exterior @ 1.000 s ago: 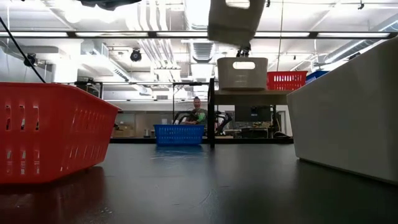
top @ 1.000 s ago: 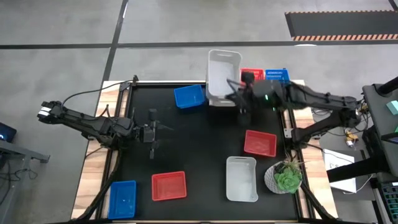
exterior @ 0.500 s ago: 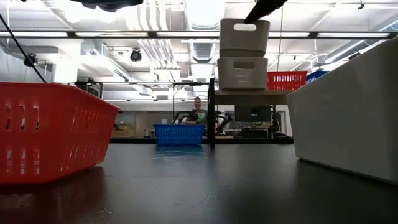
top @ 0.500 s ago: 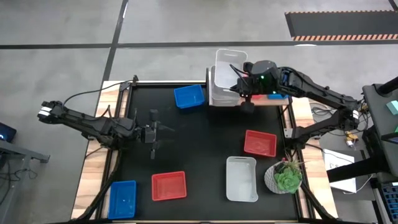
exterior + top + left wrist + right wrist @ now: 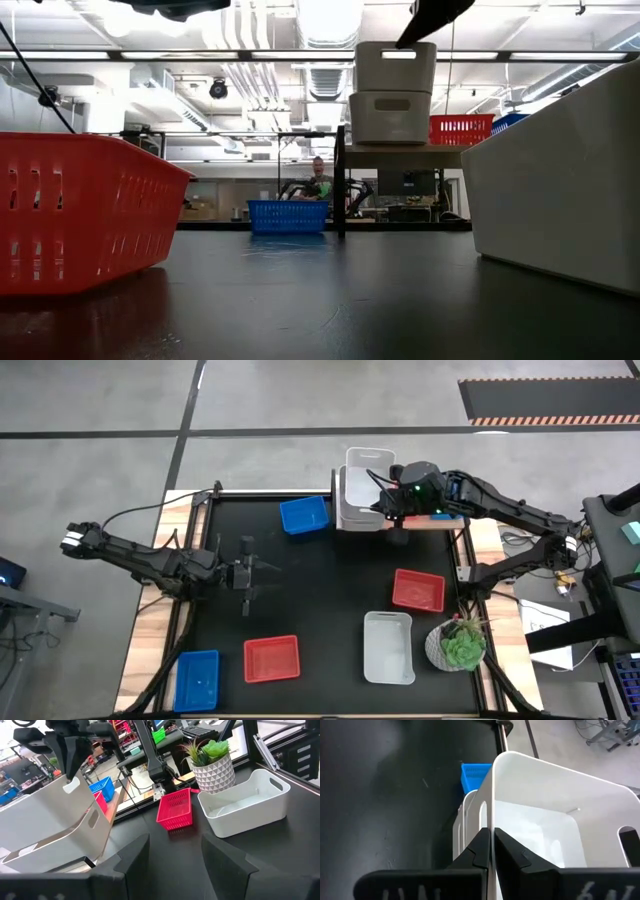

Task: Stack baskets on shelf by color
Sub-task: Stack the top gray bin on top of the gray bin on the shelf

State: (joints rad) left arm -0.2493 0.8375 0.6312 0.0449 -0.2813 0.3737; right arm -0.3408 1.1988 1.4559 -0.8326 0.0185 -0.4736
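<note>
Shelf (image 5: pixel 440 520) mostly under right arm (image 5: pixel 500 510)

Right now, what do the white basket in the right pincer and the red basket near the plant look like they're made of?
White basket, clamped at its rim by the right pincer: looks like smooth, matte moulded plastic, with solid thin walls and a cut-out handle slot. Red basket: likely glossier plastic, its walls a perforated lattice. Neither can be confirmed by look alone.

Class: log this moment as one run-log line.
right gripper: shut on upper white basket | nesting into lower white basket on shelf | left gripper: open, idle mid-table
</note>
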